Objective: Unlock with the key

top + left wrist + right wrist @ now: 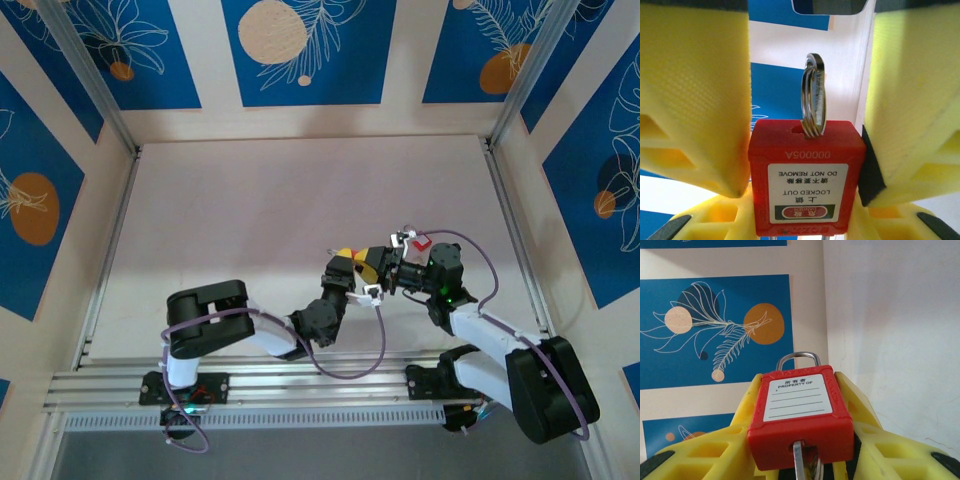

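Blue leaf-print panels [300,50] wall in the pale worktop [300,190]. My left tool [352,266] is clamped on the red safety padlock [805,170], held between its fingers [695,100], key ring [813,95] at the far end. My right tool [384,263] flanks that padlock's keyhole end, key [799,460] inserted, shackle [798,357] pointing away from it; I cannot tell whether it grips.
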Robot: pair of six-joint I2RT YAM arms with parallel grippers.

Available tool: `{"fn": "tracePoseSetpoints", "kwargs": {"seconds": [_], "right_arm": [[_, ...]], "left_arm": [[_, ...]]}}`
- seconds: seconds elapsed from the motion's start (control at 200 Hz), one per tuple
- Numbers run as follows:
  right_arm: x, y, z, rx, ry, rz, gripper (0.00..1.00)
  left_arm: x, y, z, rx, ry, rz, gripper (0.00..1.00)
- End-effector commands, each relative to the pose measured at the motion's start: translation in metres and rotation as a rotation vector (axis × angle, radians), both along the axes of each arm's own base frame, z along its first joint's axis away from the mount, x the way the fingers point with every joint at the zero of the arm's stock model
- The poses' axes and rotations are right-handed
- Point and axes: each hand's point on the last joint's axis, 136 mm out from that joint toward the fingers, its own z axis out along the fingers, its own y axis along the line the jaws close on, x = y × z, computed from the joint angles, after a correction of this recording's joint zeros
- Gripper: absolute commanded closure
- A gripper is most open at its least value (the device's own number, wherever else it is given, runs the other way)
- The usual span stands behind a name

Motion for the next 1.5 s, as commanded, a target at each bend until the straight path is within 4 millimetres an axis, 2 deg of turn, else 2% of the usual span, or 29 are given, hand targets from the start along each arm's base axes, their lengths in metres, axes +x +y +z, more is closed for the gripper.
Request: {"fn": "tracePoseSetpoints", "kwargs": {"seconds": [0.0, 0.11, 0.395, 0.585, 0.845, 1.06, 1.151, 1.296, 1.496], "right_arm": [[0.01, -0.001, 0.021, 0.023, -0.076, -0.025, 0.46], [0.012, -0.002, 0.021, 0.018, -0.076, -0.029, 0.44], [0.012, 0.0, 0.02, 0.015, -0.068, -0.018, 0.65], [0.013, -0.001, 0.018, 0.006, -0.066, -0.024, 0.69], [0.013, -0.002, 0.018, -0.014, -0.076, -0.018, 0.7], [0.01, -0.005, 0.016, -0.071, -0.1, -0.023, 0.71], [0.008, -0.007, 0.017, -0.083, -0.11, -0.026, 0.71], [0.009, -0.01, 0.017, -0.087, -0.119, -0.03, 0.71], [0.012, -0.02, 0.016, -0.117, -0.145, -0.037, 0.71]], "left_arm": [[-0.01, -0.006, -0.009, -0.006, 0.009, -0.04, 0.82], [-0.011, -0.006, -0.008, -0.007, 0.008, -0.043, 0.82], [-0.011, -0.006, -0.009, -0.005, 0.008, -0.05, 0.82], [-0.012, -0.005, -0.008, -0.004, 0.009, -0.051, 0.79], [-0.014, 0.003, -0.003, -0.016, 0.009, -0.055, 0.62], [-0.016, 0.01, 0.003, -0.024, 0.007, -0.061, 0.35], [-0.019, 0.012, 0.007, -0.035, 0.005, -0.068, 0.27], [-0.022, 0.019, 0.011, -0.026, 0.012, -0.078, 0.24], [-0.029, 0.04, -0.007, 0.048, 0.198, -0.101, 0.24]]}}
